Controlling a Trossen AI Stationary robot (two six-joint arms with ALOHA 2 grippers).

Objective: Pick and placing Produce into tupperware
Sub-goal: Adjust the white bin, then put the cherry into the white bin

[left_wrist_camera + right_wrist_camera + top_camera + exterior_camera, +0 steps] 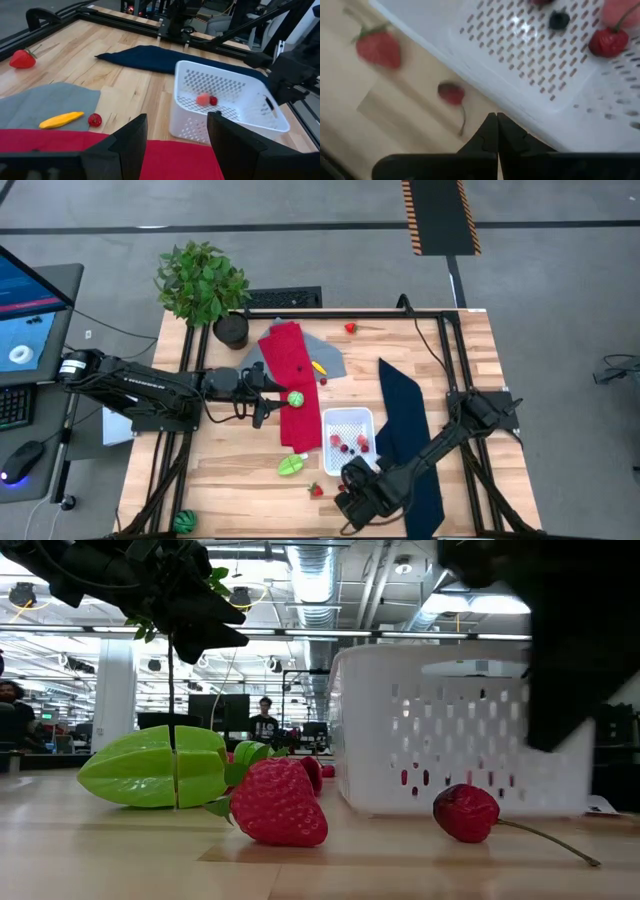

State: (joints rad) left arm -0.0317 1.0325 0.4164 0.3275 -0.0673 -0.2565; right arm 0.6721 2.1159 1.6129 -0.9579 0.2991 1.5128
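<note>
In the low view a dark arm [575, 635] blocks the tub's [440, 730] right end and runs off the top edge. The plant's [150, 580] crown is cut off there too. A starfruit [155, 768] is partly behind a strawberry [278, 802]; the red bits beyond it are too hidden to name.

In the right wrist view the strawberry [379, 47] and cherry [451, 93] are blurred — the tub [530, 65] runs past the edges.

From above, the pieces in the tub [330, 420] are too small to name.
</note>
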